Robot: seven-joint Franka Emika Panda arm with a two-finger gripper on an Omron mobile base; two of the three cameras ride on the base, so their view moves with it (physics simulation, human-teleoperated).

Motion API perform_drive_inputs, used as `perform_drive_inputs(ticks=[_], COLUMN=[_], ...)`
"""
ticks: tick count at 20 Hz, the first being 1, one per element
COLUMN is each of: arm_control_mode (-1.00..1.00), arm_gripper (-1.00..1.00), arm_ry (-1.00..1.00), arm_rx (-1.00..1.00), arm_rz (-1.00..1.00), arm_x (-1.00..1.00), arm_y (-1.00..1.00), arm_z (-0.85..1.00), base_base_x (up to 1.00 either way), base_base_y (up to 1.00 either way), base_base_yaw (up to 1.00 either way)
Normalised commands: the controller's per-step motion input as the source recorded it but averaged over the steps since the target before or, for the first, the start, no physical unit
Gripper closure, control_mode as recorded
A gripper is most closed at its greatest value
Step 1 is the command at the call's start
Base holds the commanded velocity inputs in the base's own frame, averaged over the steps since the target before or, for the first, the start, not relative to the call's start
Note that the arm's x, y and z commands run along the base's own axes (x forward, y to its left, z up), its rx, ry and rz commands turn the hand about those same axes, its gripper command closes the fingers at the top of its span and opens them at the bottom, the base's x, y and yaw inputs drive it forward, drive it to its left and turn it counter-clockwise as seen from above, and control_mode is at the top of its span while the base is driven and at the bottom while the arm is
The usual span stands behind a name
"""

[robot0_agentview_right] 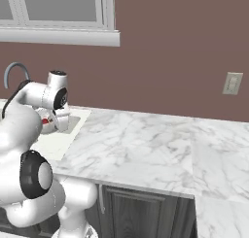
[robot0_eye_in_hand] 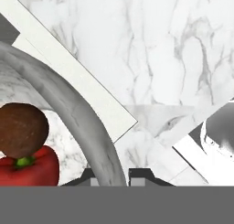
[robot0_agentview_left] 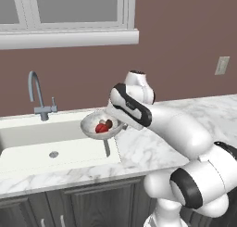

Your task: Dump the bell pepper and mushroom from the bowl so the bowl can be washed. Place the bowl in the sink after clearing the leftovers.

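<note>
Shallow round white bowl point(robot0_agentview_left: 95, 124) rim clamped by closed end effector point(robot0_eye_in_hand: 112, 175), held above white rectangular sink point(robot0_agentview_left: 28, 142) right edge; glossy red bell pepper point(robot0_agentview_left: 101, 128), brown mushroom point(robot0_agentview_left: 109, 123) contained inside.

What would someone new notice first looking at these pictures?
The white bowl is held up over the right end of the sink, the gripper shut on its rim. Inside it sit the red bell pepper and the brown mushroom, touching. The grey gooseneck faucet stands behind the sink.
</note>
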Motion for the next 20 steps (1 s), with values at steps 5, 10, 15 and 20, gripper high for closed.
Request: perform_drive_inputs(ticks=[5,10,15,20], arm_control_mode=[-1.00,-1.00,-1.00,-1.00], arm_gripper=[1.00,1.00,1.00,1.00], arm_ry=[-0.03,0.00,0.00,0.00], arm_rx=[-0.05,-0.19,-0.27,-0.16], arm_rz=[0.00,0.00,0.00,0.00], arm_x=[0.06,0.38,0.52,0.18], arm_y=[0.78,0.57,0.40,0.16], arm_z=[-0.44,-0.18,-0.14,-0.14], base_base_x=[0.00,0.00,0.00,0.00], base_base_y=[0.00,0.00,0.00,0.00], base_base_yaw=[0.00,0.00,0.00,0.00])
